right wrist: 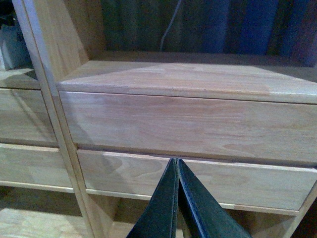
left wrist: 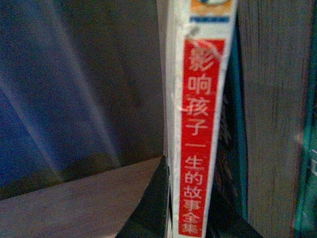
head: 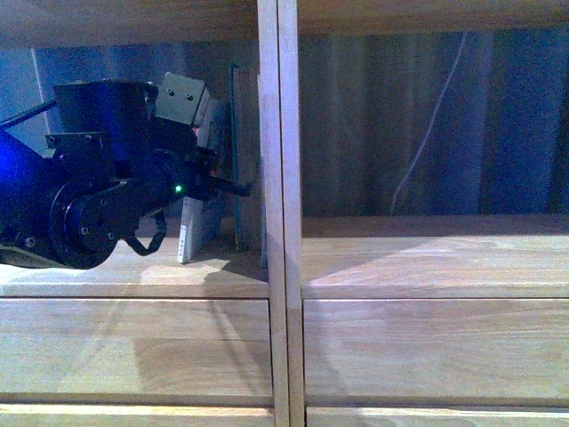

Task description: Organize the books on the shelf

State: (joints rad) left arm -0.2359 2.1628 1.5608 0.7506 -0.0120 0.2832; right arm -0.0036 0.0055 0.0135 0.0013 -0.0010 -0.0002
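Front view: the left pincer (head: 233, 187) pinches a thin paperback (head: 197, 227) standing in the pale wood shelf (head: 418, 267), just left of its double upright (head: 278, 222). A taller teal book (head: 236, 160) stands between paperback and upright. The paperback's glossy red-and-white spine looks light, floppy and slippery; a hold low across the spine seems best. The right pincer (right wrist: 177, 198) is pressed together, empty, before smooth drawer fronts (right wrist: 188, 124).

Left arm hides most of the paperback (head: 189, 233) on the shelf (head: 133, 276).
The red-and-white spine runs off the wrist picture's top and bottom; the teal book (left wrist: 240, 124) shows only an edge.
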